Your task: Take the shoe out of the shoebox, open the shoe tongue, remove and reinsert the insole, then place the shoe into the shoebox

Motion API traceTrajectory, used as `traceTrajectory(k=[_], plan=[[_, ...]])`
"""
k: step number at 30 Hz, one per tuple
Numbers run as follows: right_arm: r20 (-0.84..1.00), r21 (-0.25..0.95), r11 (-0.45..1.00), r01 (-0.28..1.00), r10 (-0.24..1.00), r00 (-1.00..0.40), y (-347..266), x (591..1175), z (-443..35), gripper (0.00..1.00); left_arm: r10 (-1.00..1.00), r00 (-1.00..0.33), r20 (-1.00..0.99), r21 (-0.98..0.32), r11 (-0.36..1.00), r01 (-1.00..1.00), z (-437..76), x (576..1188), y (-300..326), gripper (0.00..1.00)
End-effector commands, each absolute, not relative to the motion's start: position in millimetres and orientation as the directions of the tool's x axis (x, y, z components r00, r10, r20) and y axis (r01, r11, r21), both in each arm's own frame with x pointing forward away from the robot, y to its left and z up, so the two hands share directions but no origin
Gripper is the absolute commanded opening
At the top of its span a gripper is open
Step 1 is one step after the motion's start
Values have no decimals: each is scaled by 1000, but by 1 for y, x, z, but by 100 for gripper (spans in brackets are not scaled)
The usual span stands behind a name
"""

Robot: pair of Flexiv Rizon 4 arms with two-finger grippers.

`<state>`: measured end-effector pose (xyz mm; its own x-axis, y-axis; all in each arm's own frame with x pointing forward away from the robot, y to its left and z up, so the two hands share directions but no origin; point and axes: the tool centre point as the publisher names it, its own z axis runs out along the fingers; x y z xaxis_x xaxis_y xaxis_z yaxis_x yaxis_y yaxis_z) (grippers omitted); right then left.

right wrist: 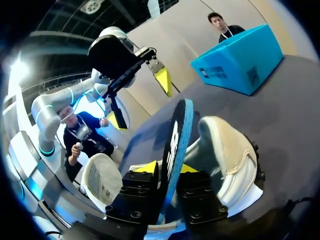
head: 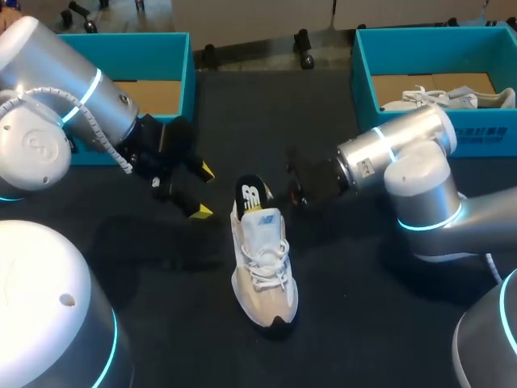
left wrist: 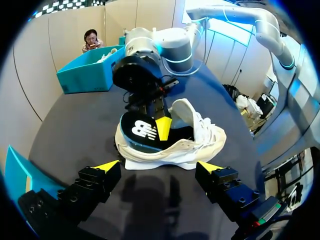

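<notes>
right claw [right wrist: 166, 168] pinching the insole [head: 250, 194] upright in the shoe [head: 264, 259], tips partly hidden, left claw [head: 203, 191] hanging wide open nearby

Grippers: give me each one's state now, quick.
Left gripper: jaws open, holding nothing.
Right gripper: shut on the insole, which sticks partly out of the shoe.

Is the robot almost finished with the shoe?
Done: the sneaker lies out on the table. In hand: the right end effector pinches the insole, standing up out of the heel; coming out or going back in, I cannot tell. The left end effector hangs open nearby. Left: seating the insole, then putting the sneaker into a teal shoebox.
</notes>
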<state>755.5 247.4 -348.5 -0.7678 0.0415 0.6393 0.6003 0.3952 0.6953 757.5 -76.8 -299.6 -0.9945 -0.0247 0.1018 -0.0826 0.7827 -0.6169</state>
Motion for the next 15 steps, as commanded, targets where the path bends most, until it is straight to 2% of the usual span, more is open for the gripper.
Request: traceTrajectory(k=[1,9,10,11,15], plan=[[632,695,408,592,46,-774,248,760,-341,25,-25,-995,101,-614,785,-82,-300,757,-77,100],[622,702,414,579,37,-782,246,771,-340,18,-25,-995,101,-614,785,-82,-300,757,-77,100],[625,701,416,580,34,-780,246,771,-341,11,-25,-995,101,-614,785,-82,-300,757,-77,100],[627,699,417,581,32,-778,246,771,-342,0,-25,-995,101,-614,785,-82,-300,757,-77,100],[638,689,420,591,36,-769,245,765,-344,0,-25,-995,101,-614,785,-82,-300,757,-77,100]])
